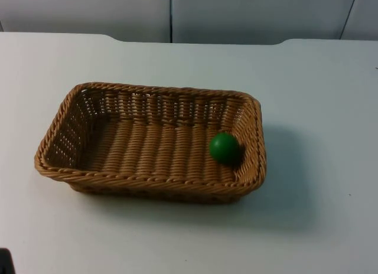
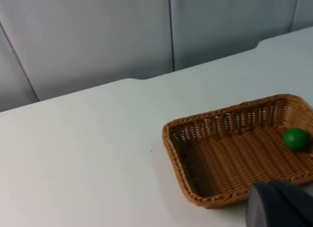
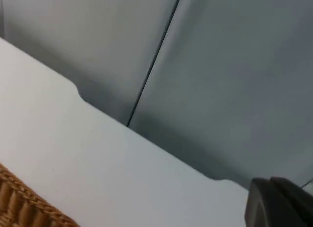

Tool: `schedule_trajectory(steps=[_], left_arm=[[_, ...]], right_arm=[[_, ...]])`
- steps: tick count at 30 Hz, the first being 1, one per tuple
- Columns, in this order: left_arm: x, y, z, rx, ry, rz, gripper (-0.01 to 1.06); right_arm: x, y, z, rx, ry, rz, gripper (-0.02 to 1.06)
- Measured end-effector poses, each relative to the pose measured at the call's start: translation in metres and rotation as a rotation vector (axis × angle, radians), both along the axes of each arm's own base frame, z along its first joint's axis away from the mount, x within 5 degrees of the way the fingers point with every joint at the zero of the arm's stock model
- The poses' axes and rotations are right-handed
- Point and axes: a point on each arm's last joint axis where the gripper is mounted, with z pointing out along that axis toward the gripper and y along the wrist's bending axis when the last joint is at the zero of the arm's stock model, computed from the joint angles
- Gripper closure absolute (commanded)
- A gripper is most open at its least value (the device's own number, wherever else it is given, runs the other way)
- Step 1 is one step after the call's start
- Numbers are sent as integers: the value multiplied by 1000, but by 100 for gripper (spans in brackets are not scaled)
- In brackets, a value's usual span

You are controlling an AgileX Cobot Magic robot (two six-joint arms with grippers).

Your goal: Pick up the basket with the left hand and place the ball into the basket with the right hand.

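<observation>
While the wicker basket (image 1: 153, 182) stands flat on the white table (image 1: 319, 97), we find the green ball (image 1: 225, 148) already lying inside it, touching the short wall at one end; no gripper holds either thing.

Left gripper (image 2: 281, 205): it hovers above the table just outside the basket's long side, with the basket directly ahead of it; from this gripper the ball sits at the basket's far end, and the woven wall stands between gripper and ball; this gripper is clenched.

Right gripper (image 3: 281, 202): it hangs apart from the basket, looking towards the grey partition wall (image 1: 236, 14); a stretch of the basket's braided rim lies off to its side, and the table's edge runs ahead of it below the wall; here too the gripper is clenched.

Comparison of views: the top view gives the basket's whole rectangular rim, its woven floor and the shadow it casts on the table; the left wrist view adds the outer face of the basket's near corner; the right wrist view repeats the vertical seam between two wall panels.
</observation>
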Motion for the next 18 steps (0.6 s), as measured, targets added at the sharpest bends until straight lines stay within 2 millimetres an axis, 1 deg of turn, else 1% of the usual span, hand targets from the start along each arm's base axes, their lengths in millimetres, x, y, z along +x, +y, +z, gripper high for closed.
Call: schedule_trajectory(steps=[1,3,4,7,8,9,11,13,14,15,18], left_arm=[[-3,1,-3,8,-1,12,105],[-3,2,-11,7,14,18,105],[-3,2,-11,7,14,18,105],[-1,2,-28,-4,54,24,105],[0,2,-33,-8,71,26,105],[0,2,-33,-8,71,26,105],[-1,1,-42,-18,86,21,105],[-3,0,-46,-32,86,12,105],[-5,0,-46,-37,77,9,105],[-5,0,-46,-37,77,9,105],[-9,-1,-46,-44,57,4,105]], right_arm=[[-17,-5,4,20,-42,5,105],[-42,-16,11,55,-114,2,105],[-42,-16,11,55,-114,2,105],[-77,-30,7,49,-176,50,105],[-89,-32,0,37,-172,90,105],[-89,-32,0,37,-172,90,105],[-115,-42,-9,58,-140,179,105],[-138,-55,-21,96,-59,264,105],[-156,-68,-30,135,14,322,105],[-156,-68,-30,135,14,322,105],[-184,-100,-49,145,126,419,105]])
